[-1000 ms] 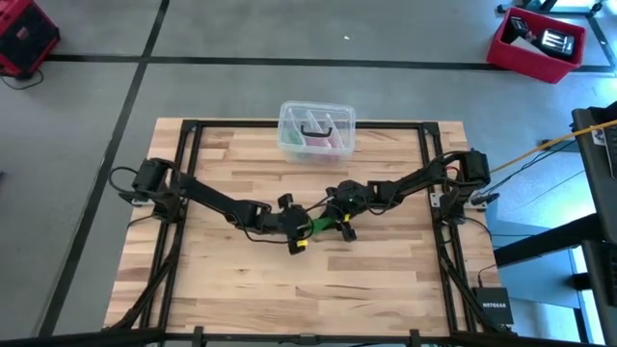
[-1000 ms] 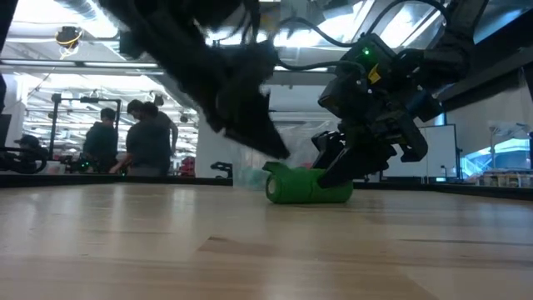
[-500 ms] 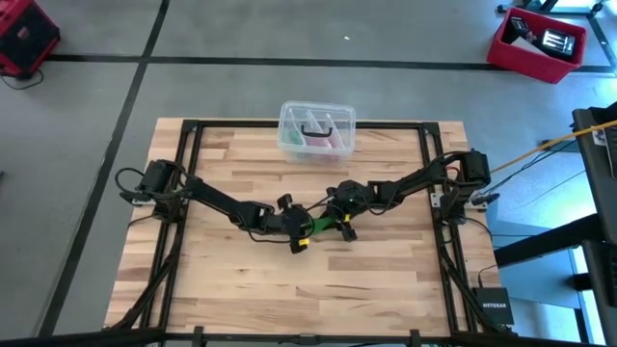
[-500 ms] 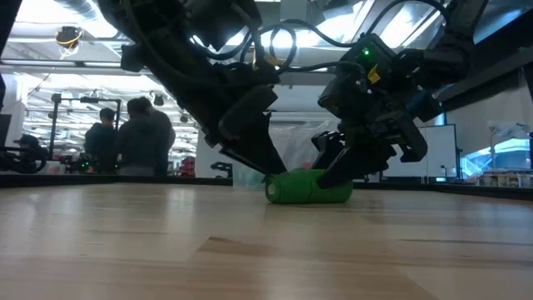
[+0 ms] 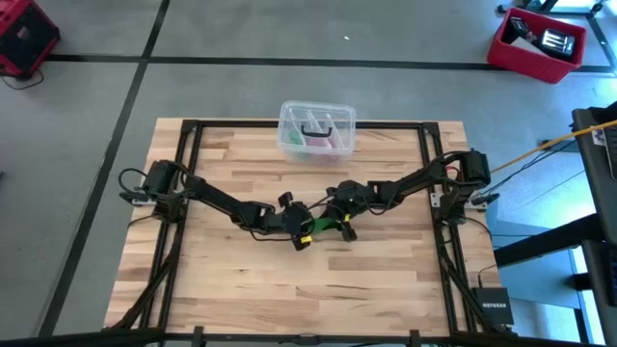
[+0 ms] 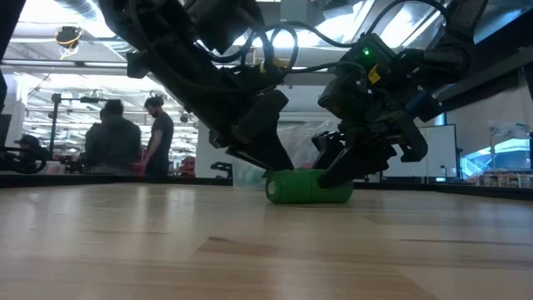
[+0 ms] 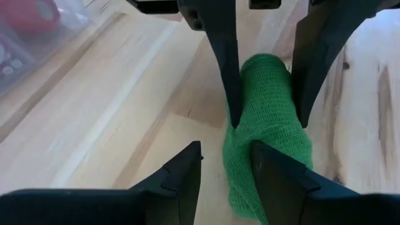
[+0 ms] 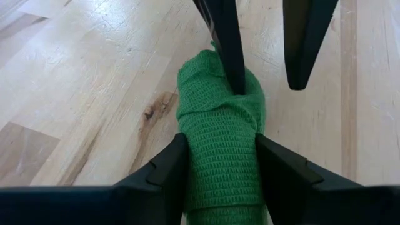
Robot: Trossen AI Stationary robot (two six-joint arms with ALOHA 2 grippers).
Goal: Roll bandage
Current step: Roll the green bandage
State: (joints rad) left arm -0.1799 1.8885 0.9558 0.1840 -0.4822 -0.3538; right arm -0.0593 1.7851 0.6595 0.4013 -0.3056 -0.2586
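The bandage (image 5: 320, 224) is a bright green roll lying on its side on the wooden table (image 5: 231, 289), about mid-table; the low view shows the bandage (image 6: 308, 187) flat on the wood. My right gripper (image 8: 219, 150) comes from the table's right and is shut on the roll's right part. My left gripper (image 7: 225, 153) comes from the left, open, at the roll's left end: one finger is on the green fabric, the other stands beside it over bare wood. My left gripper touches the roll's left end (image 8: 215, 75) with one fingertip (image 8: 236, 78), slanting down from the table's left; its other finger (image 8: 300, 62) touches nothing. My right gripper pinches the roll's two long sides (image 8: 187, 147) between its fingers (image 8: 165, 169). The fingers slant down from the table's right and lie along the roll, which rests on the table.
A clear plastic box (image 5: 317, 132) with pink and dark items stands at the table's far edge, behind the arms. Black frame rails (image 5: 183, 173) run along the left and right sides. In the low view, people (image 6: 112, 142) stand in the room beyond the table.
My left gripper has come down and toward the right, closing in on the bandage's left end, with a slight roll of the wrist. The bandage and my right gripper have kept still.
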